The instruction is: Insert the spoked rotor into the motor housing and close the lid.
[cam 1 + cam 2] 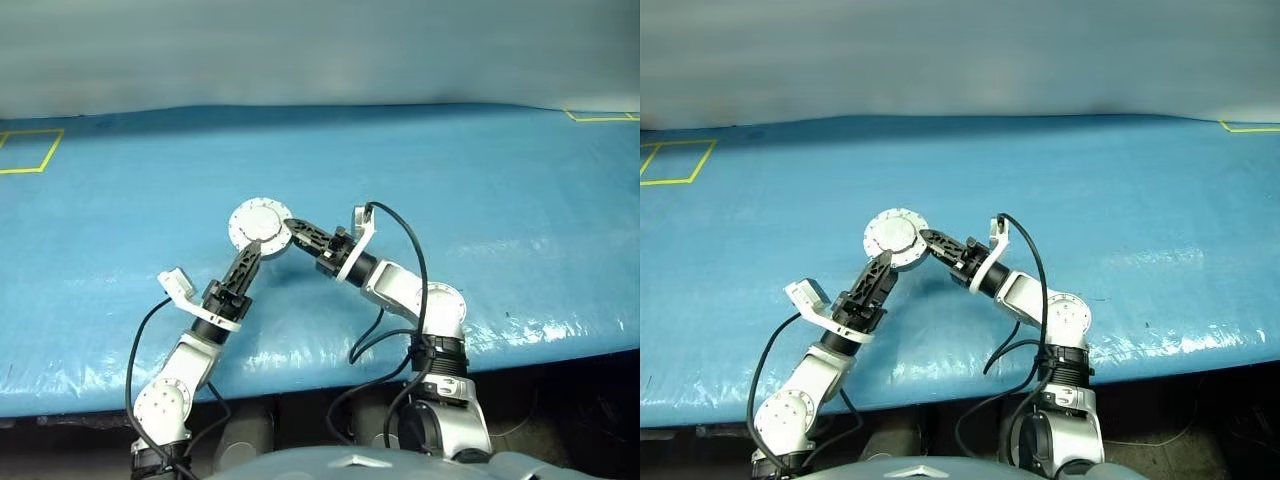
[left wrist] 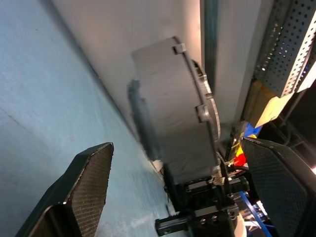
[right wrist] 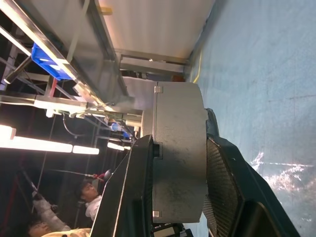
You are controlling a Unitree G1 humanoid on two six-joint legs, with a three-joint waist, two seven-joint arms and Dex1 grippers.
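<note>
Above the blue bench [image 1: 500,200], the right gripper [image 1: 296,232] clamps the closed motor housing [image 1: 259,224] by its flat faces; the left gripper [image 1: 250,255] gapes below. Rigid, smooth metal, probably hefty and slippery.

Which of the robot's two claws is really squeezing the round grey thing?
The right gripper: its two black fingers press on both sides of the closed motor housing. The left gripper is different: its fingers stand wide apart, with gaps beside the housing.

surface: table [image 1: 520,200] | cover: blue plastic sheet [image 1: 150,200] | marks: yellow tape outlines [image 1: 30,152]
</note>
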